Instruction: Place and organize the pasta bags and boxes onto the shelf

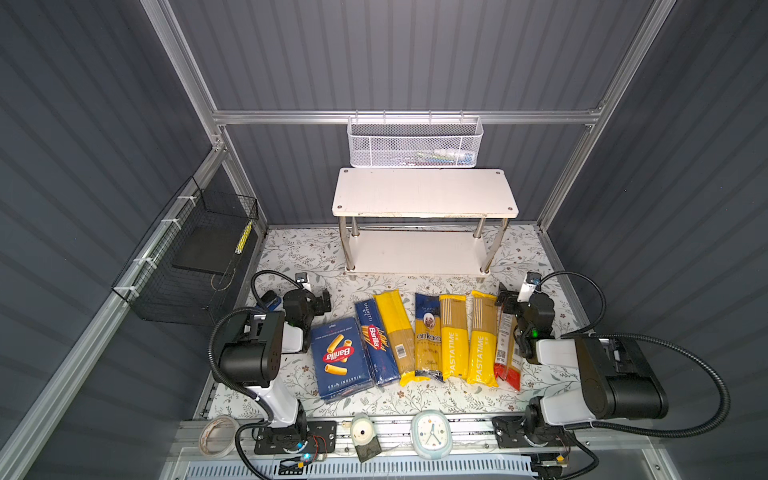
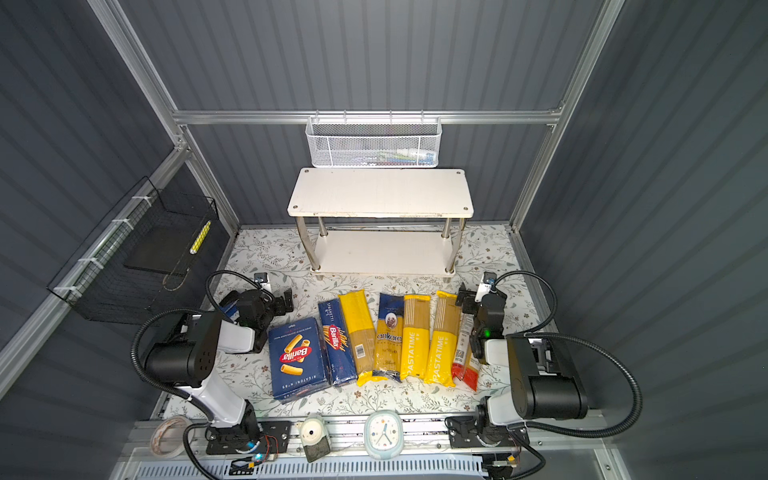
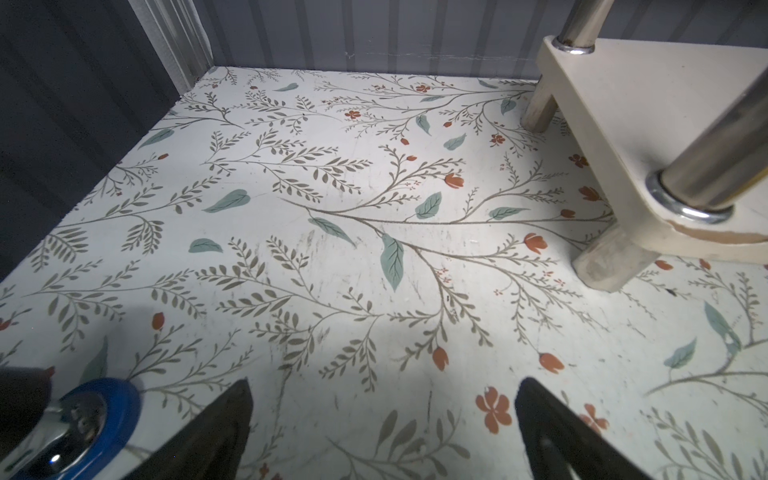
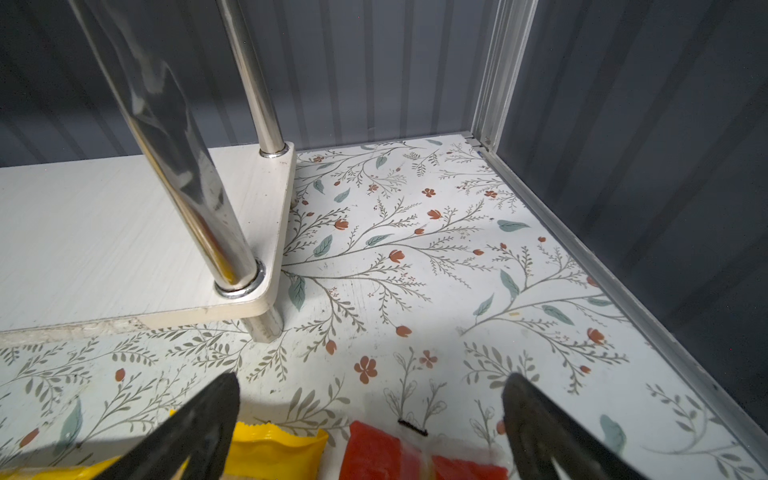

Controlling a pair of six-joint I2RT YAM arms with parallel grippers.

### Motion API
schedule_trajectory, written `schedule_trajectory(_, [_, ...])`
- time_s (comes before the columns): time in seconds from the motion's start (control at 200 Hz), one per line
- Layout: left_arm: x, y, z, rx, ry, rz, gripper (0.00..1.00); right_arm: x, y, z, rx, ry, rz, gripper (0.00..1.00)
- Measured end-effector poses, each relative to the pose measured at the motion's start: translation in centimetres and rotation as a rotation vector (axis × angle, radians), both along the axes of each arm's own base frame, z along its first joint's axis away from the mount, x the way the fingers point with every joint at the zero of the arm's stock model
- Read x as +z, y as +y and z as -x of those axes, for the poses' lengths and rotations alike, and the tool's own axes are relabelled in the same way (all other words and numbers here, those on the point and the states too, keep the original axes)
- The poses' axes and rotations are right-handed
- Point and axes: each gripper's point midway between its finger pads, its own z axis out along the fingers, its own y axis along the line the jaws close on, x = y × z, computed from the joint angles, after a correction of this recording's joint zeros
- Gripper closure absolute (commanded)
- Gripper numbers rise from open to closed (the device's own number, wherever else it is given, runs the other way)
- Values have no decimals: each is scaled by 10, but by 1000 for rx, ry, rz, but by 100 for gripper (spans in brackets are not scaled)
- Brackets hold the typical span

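Observation:
On the flowered table lie, side by side, a wide Barilla box (image 1: pixel 340 359), a narrow Barilla box (image 1: pixel 372 343), a plain yellow bag (image 1: pixel 395 332), a blue ankara bag (image 1: pixel 428 336), two PASTATIME bags (image 1: pixel 454 336) (image 1: pixel 483 338) and a red bag (image 1: pixel 508 349). Behind them stands the white two-tier shelf (image 1: pixel 424 193), both boards bare. My right gripper (image 4: pixel 372 382) hangs open over the far ends of the red bag (image 4: pixel 374 453) and a yellow bag (image 4: pixel 278 449). Beyond the wide box, my left gripper (image 3: pixel 384 386) is open over bare table, near the shelf's corner (image 3: pixel 623 104).
A white mesh basket (image 1: pixel 413 143) hangs on the back rail above the shelf. A black wire basket (image 1: pixel 195 262) is fixed to the left wall. A tape roll (image 1: pixel 218 434), a small white device (image 1: pixel 362 432) and a clock (image 1: pixel 431 432) sit on the front rail.

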Motion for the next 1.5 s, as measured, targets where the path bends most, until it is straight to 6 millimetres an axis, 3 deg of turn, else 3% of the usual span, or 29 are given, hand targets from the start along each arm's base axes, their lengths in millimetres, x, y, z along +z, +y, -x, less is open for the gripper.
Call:
schedule_trajectory(0.625, [0, -1, 1, -3, 5, 0, 0, 6, -3, -2, -1, 39, -18, 1])
schedule_trajectory(0.725, [5, -2, 3, -5, 35, -3, 0, 42, -3, -10, -6, 33, -41, 1])
schedule_trajectory(0.79, [22, -3, -1, -10, 34, -2, 0, 83, 0, -15, -6, 9, -79, 1])
schedule_trajectory(0.865, [56, -7, -10, -29, 8, 7, 1, 121, 8, -8, 5, -33, -109, 1])
schedule_trajectory(0.965, [107, -14, -14, -56, -56, 20, 0, 141, 40, 15, 71, -29, -135, 3])
schedule_trajectory(1.095, [150, -30, 7, -113, -100, 58, 0, 123, 90, 44, 173, 107, -165, 6])
schedule_trajectory(1.235, [165, -52, 38, -195, -106, 125, 0, 100, 131, 72, 245, 287, -170, 8])
schedule_trajectory(1.351, [149, -64, 62, -241, -73, 178, 0, 86, 152, 91, 267, 393, -168, 8])
schedule_trajectory(1.496, [101, -76, 84, -287, 45, 239, 1, 53, 168, 109, 261, 538, -145, 11])
